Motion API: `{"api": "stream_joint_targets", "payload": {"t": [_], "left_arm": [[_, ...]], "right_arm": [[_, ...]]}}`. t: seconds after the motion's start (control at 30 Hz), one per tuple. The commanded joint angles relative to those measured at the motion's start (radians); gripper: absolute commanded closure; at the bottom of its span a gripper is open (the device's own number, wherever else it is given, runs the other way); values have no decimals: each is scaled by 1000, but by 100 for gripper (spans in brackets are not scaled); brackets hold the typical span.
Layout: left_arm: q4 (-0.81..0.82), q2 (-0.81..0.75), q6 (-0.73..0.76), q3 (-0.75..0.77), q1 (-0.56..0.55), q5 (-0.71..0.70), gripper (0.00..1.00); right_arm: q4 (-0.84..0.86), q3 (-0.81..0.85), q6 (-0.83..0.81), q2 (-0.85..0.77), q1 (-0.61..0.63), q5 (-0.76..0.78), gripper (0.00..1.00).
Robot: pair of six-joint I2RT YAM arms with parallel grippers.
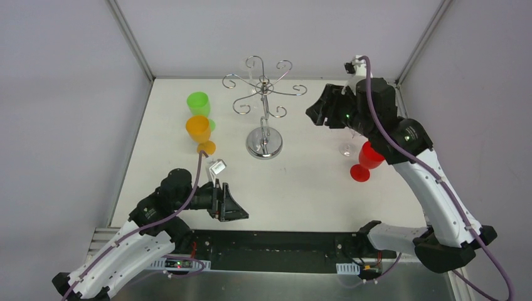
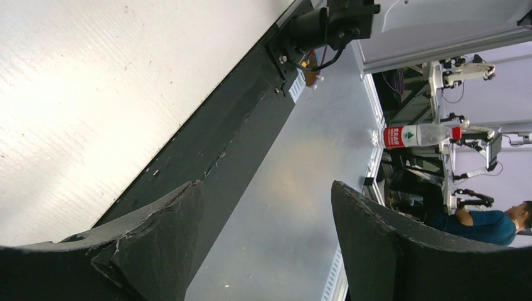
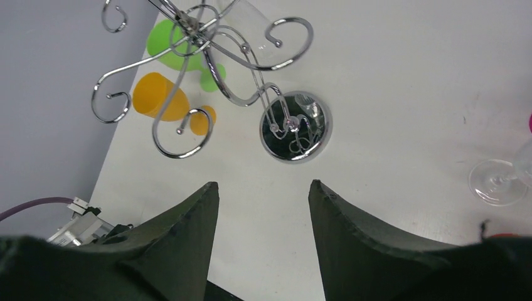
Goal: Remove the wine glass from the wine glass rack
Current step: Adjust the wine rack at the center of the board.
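**Top view.**
- Wine glass rack (image 1: 264, 144): upright at mid-counter (image 1: 301, 188), mirrored base flat on the surface, scroll arms spread above.
- Clear wine glass (image 1: 346, 149): off the rack, foot on the counter to the rack's right, just beside a red glass (image 1: 367, 160).
- Green glass (image 1: 198, 102) and orange glass (image 1: 198, 128): close together, left of the rack.
- My right tool (image 1: 313, 113): raised, near the clear wine glass and between it and the rack, pointing toward the rack.
- My left tool (image 1: 237, 205): low at the near edge, well apart from every glass.

**Left wrist view.**
- Left tool (image 2: 263, 194): fingers wide apart, nothing between them, aimed past the counter's dark near edge.
- A water bottle (image 2: 417, 135) and a seated person (image 2: 489, 226) appear in the background.

**Right wrist view.**
- Right tool (image 3: 262, 188): fingers parted, gap empty, gripping nothing.
- Rack (image 3: 295, 125): ahead of the tool.
- Foot of the clear wine glass (image 3: 499, 182): on the counter at the right edge of the view, apart from both fingers.
- A second clear glass shape (image 3: 248, 25) shows among the rack's arms. I cannot tell how it is seated.
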Motion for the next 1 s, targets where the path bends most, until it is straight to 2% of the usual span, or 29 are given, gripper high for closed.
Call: {"api": "stream_joint_targets", "payload": {"t": [0.0, 0.33, 0.5, 0.97], "left_arm": [[-61, 9, 59, 94, -1, -42, 25], [-201, 71, 202, 233, -1, -88, 23], [-200, 70, 249, 238, 0, -86, 21], [-186, -37, 250, 211, -1, -102, 17]], "right_arm": [[53, 114, 6, 84, 35, -12, 42], [228, 221, -119, 259, 51, -118, 39], [237, 318, -187, 361, 53, -194, 38], [400, 344, -380, 481, 55, -273, 40]]}}
